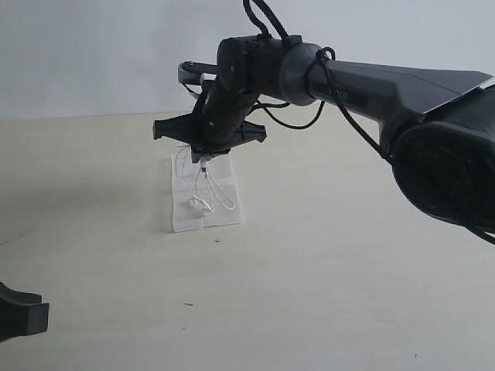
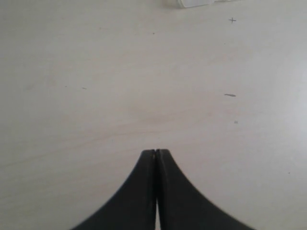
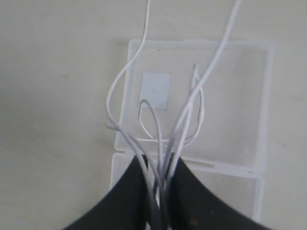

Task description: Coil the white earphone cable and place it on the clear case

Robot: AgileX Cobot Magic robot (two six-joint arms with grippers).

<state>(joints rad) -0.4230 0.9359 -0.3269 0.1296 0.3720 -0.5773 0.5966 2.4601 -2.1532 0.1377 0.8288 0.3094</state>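
The clear case [image 1: 226,215] lies open on the pale table, its two halves flat. In the right wrist view the clear case [image 3: 240,96] shows a small white label [image 3: 156,89] on one half. My right gripper [image 1: 205,159] hangs just above the case, slightly open around a bundle of strands of the white earphone cable [image 1: 207,190]. Loops of it dangle down onto the case. Close up, the white earphone cable [image 3: 191,103] fans out from between the fingers of the right gripper [image 3: 160,165]. My left gripper [image 2: 157,151] is shut and empty, low over bare table at the near left [image 1: 19,313].
The right arm [image 1: 371,85] reaches in from the right across the middle of the exterior view. A corner of the case [image 2: 196,2] shows at the edge of the left wrist view. Small dark marks [image 1: 217,240] dot the tabletop.
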